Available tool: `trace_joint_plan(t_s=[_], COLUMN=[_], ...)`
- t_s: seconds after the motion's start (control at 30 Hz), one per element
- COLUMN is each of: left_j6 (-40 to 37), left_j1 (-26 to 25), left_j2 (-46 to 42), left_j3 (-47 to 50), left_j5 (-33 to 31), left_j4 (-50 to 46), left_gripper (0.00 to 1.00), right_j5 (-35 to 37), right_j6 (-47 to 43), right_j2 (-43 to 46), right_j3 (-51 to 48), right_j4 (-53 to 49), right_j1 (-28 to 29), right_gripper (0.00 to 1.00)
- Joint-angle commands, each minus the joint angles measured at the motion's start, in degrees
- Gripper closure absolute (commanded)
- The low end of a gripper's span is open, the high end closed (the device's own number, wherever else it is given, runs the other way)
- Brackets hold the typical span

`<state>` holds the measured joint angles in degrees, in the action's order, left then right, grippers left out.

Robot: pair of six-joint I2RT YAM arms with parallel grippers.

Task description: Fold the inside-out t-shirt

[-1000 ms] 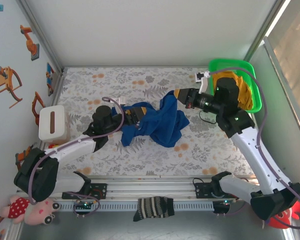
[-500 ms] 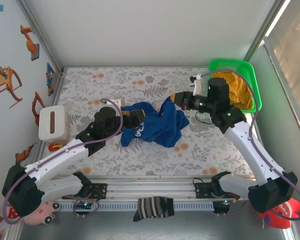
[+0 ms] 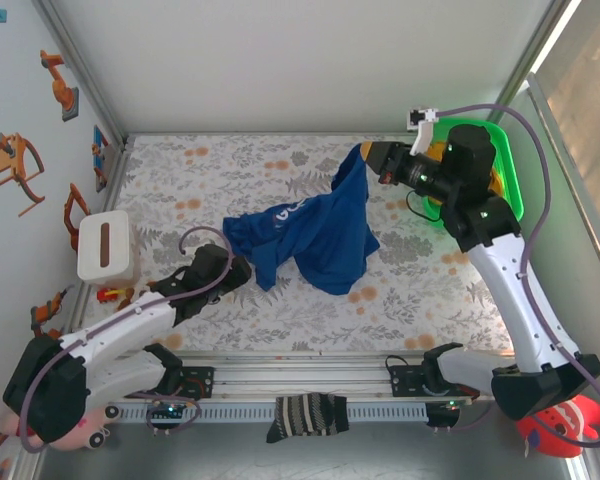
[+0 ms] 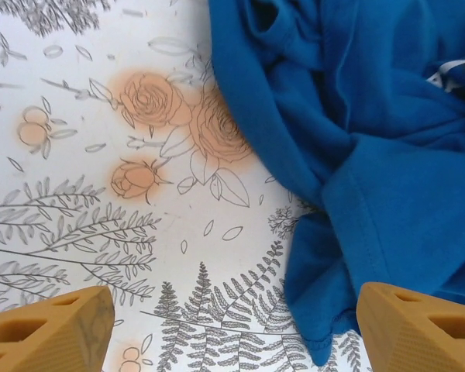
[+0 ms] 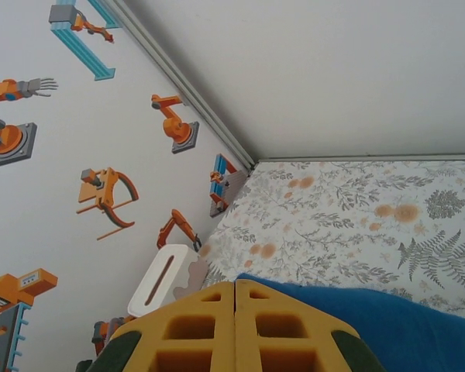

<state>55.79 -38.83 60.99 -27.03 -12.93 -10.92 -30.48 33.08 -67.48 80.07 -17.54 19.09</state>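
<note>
The folding is looking barely begun: the inside-out t-shirt (image 3: pixel 320 235) is lying crumpled and bunched in the middle of the bench (image 3: pixel 210 160), with no flat panel or clean crease showing. By that judgement, spreading it out and every fold are waiting to be done. The right arm's fingers (image 5: pixel 201 322) are pressing together. Judging by the top view, they are pinching one end of the shirt, which is rising off the bench toward the far right corner. The left arm's fingers (image 4: pixel 50 333) are standing spread and gripping nothing, hovering over bare bench just beside the shirt's near left edge. The bench is wearing a pale cover printed with grey ferns and orange roses. A green bin (image 3: pixel 513 170) holding an orange-yellow cloth (image 3: pixel 497 185) is sitting at the far right, a white tissue box (image 3: pixel 105 245) is resting at the left, and a striped sock (image 3: pixel 305 415) is lying on the near rail (image 3: pixel 240 385). Robot stickers (image 3: pixel 20 165) are decorating the left wall (image 3: pixel 10 100).
</note>
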Motion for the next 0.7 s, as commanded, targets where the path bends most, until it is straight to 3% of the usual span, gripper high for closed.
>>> trace_joint_plan(t_s=[0.0, 0.53, 0.67], left_j6=[3.0, 2.9, 3.0], left_j1=[-1.9, -4.8, -4.7], left_j2=[3.7, 21.8, 24.3], left_j3=[-1.0, -10.1, -11.0], left_j5=[1.0, -0.6, -0.7], left_j4=[5.3, 13.9, 14.8], left_gripper=[0.21, 0.33, 0.42], right_j5=[1.1, 0.6, 0.4], right_j6=[0.5, 0.2, 0.1], right_j2=[0.5, 1.1, 1.3], right_j3=[-1.3, -3.4, -3.7], right_j4=[1.5, 1.6, 1.6], right_j1=[-0.2, -0.6, -1.0], right_gripper=[1.0, 1.0, 1.0])
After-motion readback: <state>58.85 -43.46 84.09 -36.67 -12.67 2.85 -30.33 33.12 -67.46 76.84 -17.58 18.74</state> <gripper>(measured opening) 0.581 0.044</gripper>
